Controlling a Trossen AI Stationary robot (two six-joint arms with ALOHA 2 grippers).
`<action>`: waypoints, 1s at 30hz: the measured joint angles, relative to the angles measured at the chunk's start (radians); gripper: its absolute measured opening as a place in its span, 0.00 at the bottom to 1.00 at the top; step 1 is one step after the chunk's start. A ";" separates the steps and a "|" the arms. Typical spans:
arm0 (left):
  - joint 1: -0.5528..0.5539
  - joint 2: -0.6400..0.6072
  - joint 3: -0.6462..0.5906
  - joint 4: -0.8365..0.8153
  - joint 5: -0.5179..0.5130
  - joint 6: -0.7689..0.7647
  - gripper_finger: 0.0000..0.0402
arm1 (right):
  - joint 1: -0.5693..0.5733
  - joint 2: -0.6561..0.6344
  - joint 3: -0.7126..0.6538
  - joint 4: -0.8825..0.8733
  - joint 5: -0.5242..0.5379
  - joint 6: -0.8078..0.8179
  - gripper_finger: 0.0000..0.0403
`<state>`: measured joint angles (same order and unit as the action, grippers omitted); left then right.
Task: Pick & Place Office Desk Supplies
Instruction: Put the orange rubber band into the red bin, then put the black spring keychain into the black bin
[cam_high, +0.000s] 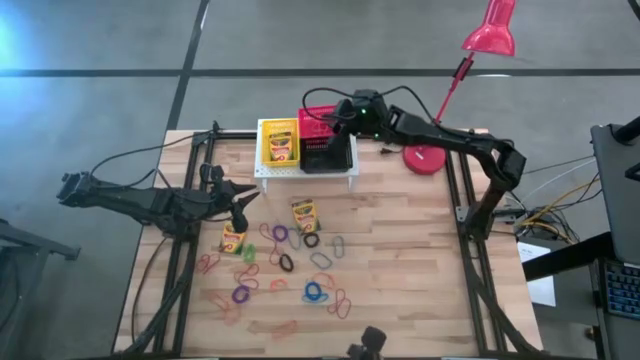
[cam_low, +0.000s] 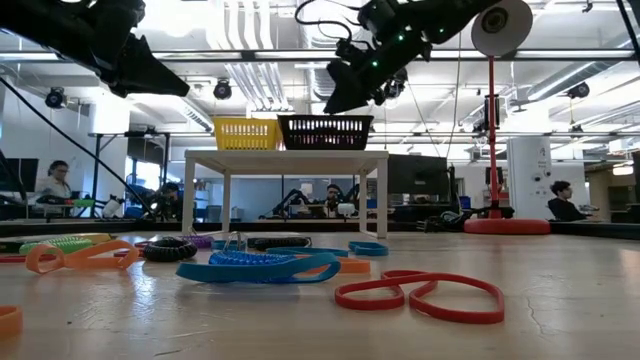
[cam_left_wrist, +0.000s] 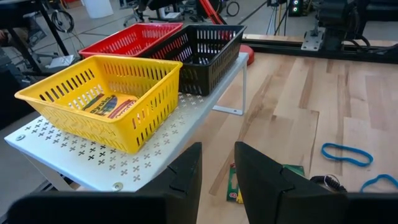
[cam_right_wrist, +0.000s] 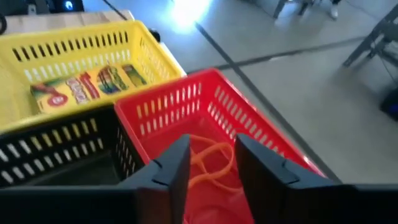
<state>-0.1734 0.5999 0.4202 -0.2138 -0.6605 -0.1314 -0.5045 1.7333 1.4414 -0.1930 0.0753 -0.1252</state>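
Note:
Yellow (cam_high: 280, 145), black (cam_high: 328, 155) and red (cam_high: 318, 122) mesh baskets stand on a white perforated stand (cam_high: 305, 178) at the table's far side. One crayon box (cam_right_wrist: 81, 87) lies in the yellow basket. An orange elastic loop (cam_right_wrist: 208, 160) lies in the red basket. Two more crayon boxes (cam_high: 234, 238) (cam_high: 304, 214) and many coloured loops (cam_high: 315, 292) lie on the table. My right gripper (cam_high: 337, 115) hangs open above the red basket, and it also shows in its wrist view (cam_right_wrist: 208, 162). My left gripper (cam_high: 240, 205) is open and empty above the table, left of the stand.
A red desk lamp has its base (cam_high: 424, 160) on the table right of the stand and its head (cam_high: 490, 30) beyond the far edge. Black frame rails (cam_high: 465, 215) run along both table sides. Bare wood lies at the right half (cam_high: 400, 260).

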 joint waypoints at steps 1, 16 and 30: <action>0.000 0.000 0.000 0.000 0.000 0.000 0.24 | 0.003 -0.002 0.010 -0.025 0.000 0.002 0.34; 0.000 0.000 0.000 0.000 0.039 -0.008 0.24 | 0.359 -0.076 -0.027 -0.223 0.003 0.031 0.39; 0.000 0.000 0.000 -0.014 0.149 -0.007 0.24 | 0.603 -0.075 -0.374 -0.136 0.189 0.414 0.29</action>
<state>-0.1738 0.5999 0.4198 -0.2275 -0.5115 -0.1383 0.0986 1.6585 1.0675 -0.3292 0.2643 0.2887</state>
